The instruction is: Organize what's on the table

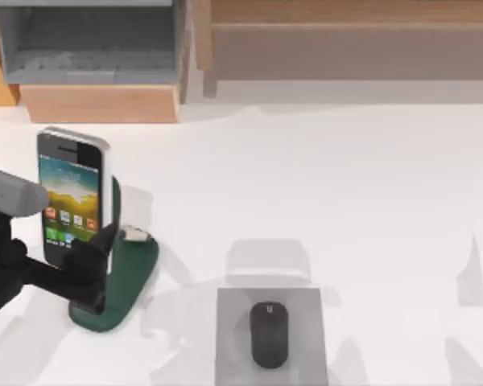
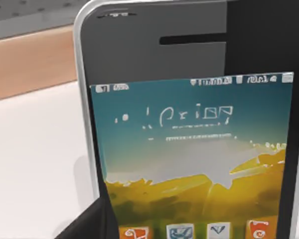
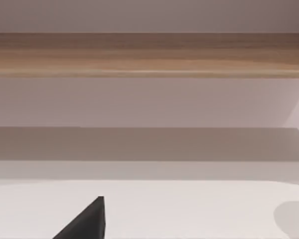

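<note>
The silver-edged smartphone (image 1: 71,193) rests upright, left end effector (image 1: 92,273) open around it, on the dark green stand (image 1: 133,273) on the white worktop (image 1: 322,177); black mouse (image 1: 268,334) sits on its grey pad (image 1: 306,305).

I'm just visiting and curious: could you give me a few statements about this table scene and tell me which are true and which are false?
1. The left gripper is open around the phone. True.
2. The computer mouse lies on the bare table. False: it sits on a grey mouse pad.
3. The phone's screen is dark. False: it is lit, showing icons.
4. A dark green stand is under the phone. True.
5. The shelf unit is at the table's far edge. True.
</note>
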Tool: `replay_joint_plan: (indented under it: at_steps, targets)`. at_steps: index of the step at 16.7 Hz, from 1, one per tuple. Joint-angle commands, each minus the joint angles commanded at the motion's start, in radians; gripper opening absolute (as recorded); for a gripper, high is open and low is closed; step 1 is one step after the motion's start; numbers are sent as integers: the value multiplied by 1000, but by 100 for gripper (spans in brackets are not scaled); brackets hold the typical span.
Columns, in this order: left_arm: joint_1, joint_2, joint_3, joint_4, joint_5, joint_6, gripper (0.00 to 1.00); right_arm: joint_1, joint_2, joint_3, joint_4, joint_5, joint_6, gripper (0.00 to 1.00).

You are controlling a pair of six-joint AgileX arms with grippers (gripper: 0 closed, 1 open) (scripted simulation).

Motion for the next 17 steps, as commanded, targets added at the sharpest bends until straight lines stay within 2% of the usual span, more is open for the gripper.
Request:
replay_joint_plan:
  at_steps: [3,17]
  targets:
    - [20,-26,-18,11,-1,1,100,0,0,0,0,0,0,100]
    - [310,-472,-291,164,-25,8,100,0,0,0,0,0,0,100]
